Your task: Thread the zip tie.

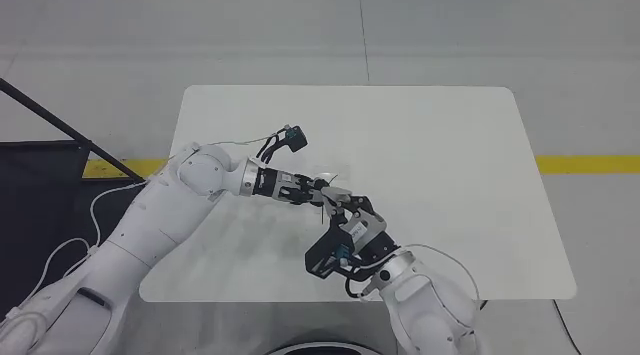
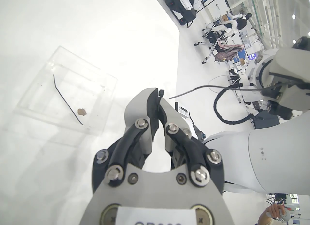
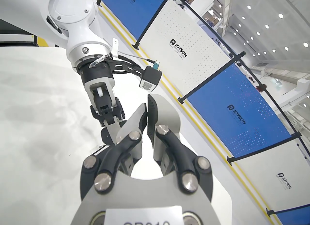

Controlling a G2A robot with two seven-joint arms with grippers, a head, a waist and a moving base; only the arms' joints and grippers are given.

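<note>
Matt smooth white table [image 1: 450,155], glossy clear plastic tray [image 2: 106,107], left tool [image 2: 158,95] of satin metal, ribbed black rubber pads [image 2: 152,105].

Black zip tie [image 2: 67,104], clear tray [image 2: 107,95], white table [image 1: 450,155].

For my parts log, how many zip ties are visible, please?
2: one zip tie lies in the clear tray; a second zip tie is pinched in the left claw. More may be hidden.
</note>
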